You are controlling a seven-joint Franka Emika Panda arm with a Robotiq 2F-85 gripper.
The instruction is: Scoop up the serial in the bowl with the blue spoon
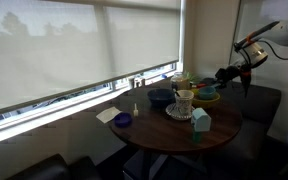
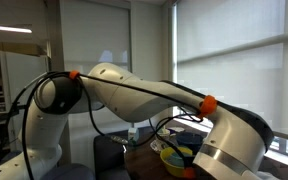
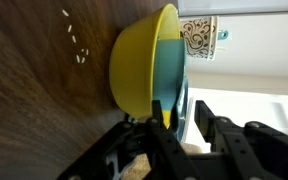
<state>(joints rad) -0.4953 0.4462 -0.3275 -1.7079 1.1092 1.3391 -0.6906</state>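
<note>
Wrist view, bowl (image 3: 136, 65) just beyond pincer (image 3: 182, 125)

No readable text, labels, brands or numbers in any view.

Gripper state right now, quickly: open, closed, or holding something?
Gripper: partly open, holding nothing.
</note>
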